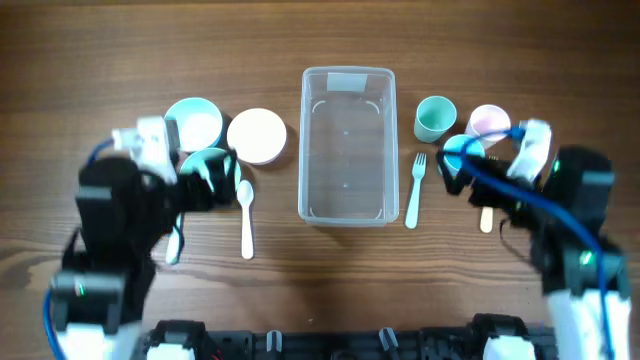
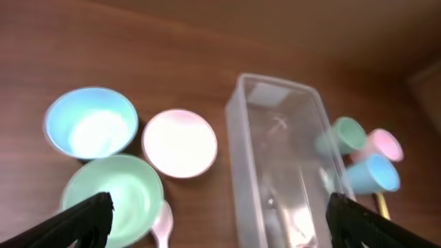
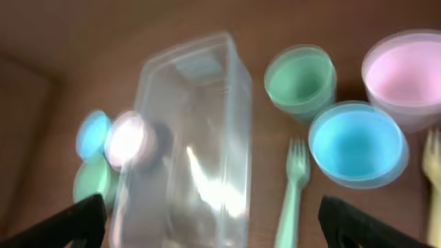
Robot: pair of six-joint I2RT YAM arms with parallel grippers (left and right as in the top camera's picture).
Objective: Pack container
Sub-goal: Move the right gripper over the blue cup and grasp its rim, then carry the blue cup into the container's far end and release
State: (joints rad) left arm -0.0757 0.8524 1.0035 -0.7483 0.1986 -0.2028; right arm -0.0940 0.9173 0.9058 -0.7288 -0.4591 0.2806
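Container [image 1: 347, 150] sits open side up, bang in the middle of the table [image 1: 320, 290] in the overhead view. It's empty, so nothing's packed yet. I'd guess it's in the middle so either arm can drop stuff in. The bowls are parked on its left: blue bowl [image 1: 193, 122], pink bowl [image 1: 257, 135] and green bowl [image 1: 208, 170], with a white spoon [image 1: 246, 215] just beside them. On its right there's a green fork [image 1: 415, 190], then a green cup [image 1: 435, 118], pink cup [image 1: 488, 122] and blue cup [image 1: 462, 152] huddled together. The left arm [image 1: 110, 210] hangs over the green bowl and the right arm [image 1: 575, 200] by the blue cup, so each side looks set to work its own pile. In the left wrist view, the left fingers [image 2: 83, 222] are spread wide with nothing between them. The green bowl is right by the near one and the container is off to the right, but my bet is the blue cup goes first. The right wrist view is blurry, but the right fingers [image 3: 76, 219] are also spread wide and empty, with the blue cup closest and the fork between it and the container.
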